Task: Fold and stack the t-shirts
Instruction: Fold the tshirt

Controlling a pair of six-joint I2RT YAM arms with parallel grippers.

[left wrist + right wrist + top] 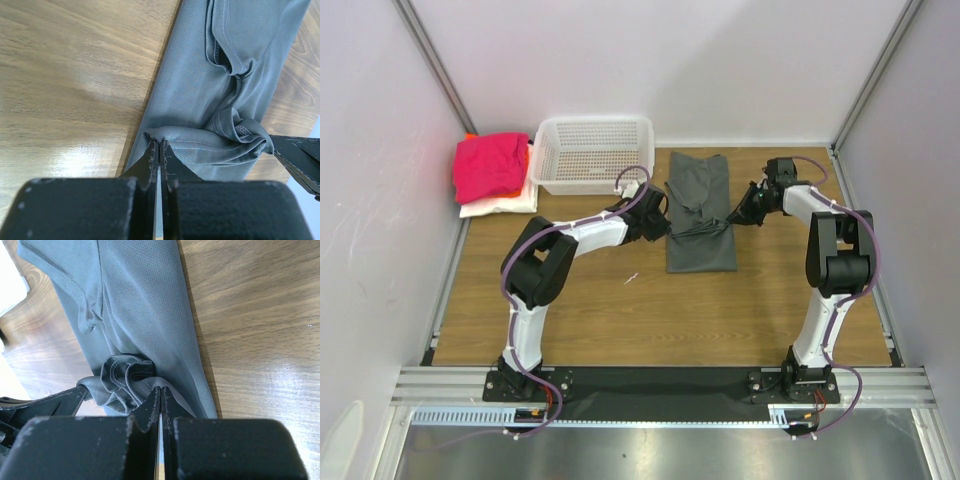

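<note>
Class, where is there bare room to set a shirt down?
Bare table between the grey shirt and the arm bases. Crowded: far left, basket and pink shirt; centre, left gripper and right gripper pinching the grey shirt.

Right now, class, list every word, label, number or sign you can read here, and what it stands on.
No text is readable.
A small patch, perhaps a label, in the bunched fold of the dark grey t-shirt is too blurred to read.
The white mesh basket shows no print.
</note>
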